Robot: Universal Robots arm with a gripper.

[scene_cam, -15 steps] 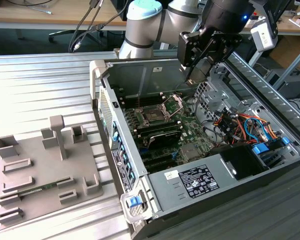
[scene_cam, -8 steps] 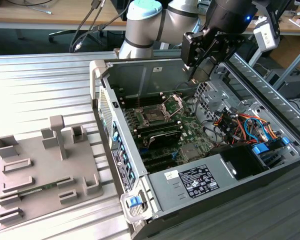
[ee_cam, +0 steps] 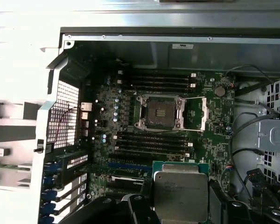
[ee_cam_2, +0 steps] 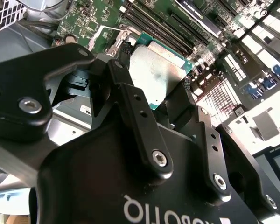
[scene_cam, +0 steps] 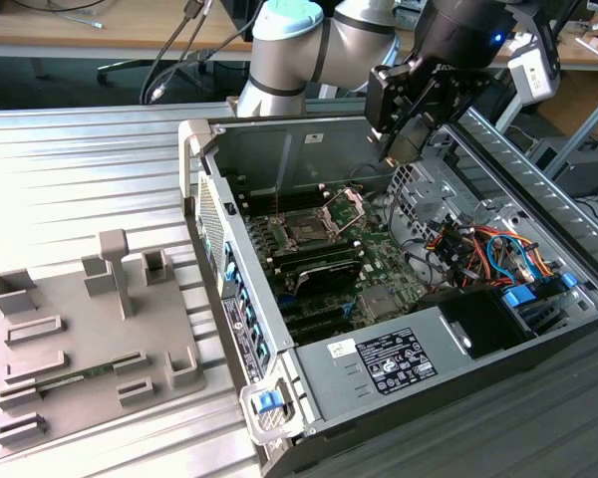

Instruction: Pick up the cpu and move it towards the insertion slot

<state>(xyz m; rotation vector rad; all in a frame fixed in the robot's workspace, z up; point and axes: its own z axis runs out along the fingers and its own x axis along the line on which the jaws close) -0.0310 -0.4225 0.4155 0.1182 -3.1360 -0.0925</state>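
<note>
Black claw (ee_cam_2: 165, 100) links are seen closest in the second wrist view, and the cpu (ee_cam_2: 158, 70) is gripped between the fingers (ee_cam_2: 126, 93), its pale metal top facing the camera and its green rim showing along the far edges. Beyond the chip, long memory slots (ee_cam_2: 154, 28) and part of the slot's silver frame (ee_cam_2: 113, 41) are seen on the green board.

From the first wrist view, the cpu (ee_cam: 181, 193) is seen held flat at the near edge of the picture, and the slot (ee_cam: 159, 112) lies on the board (ee_cam: 210, 140) further off, with its hinged plate (ee_cam: 196, 113) swung open beside it. Memory slots (ee_cam: 151, 142) lie between the chip and the slot, and more run on the slot's far side. The socket is judged uncovered and ready to receive the chip; room above it looks open.

From the exterior view, the claw (scene_cam: 394, 149) is seen hanging above the open case (scene_cam: 279, 129), toward the case's back wall, and the slot (scene_cam: 306, 231) lies below it and toward the exterior view's left. Cables (scene_cam: 468, 249) crowd the case on the exterior view's right. A grey fixture (scene_cam: 80, 339) rests on the table (scene_cam: 80, 169) beside the case.
</note>
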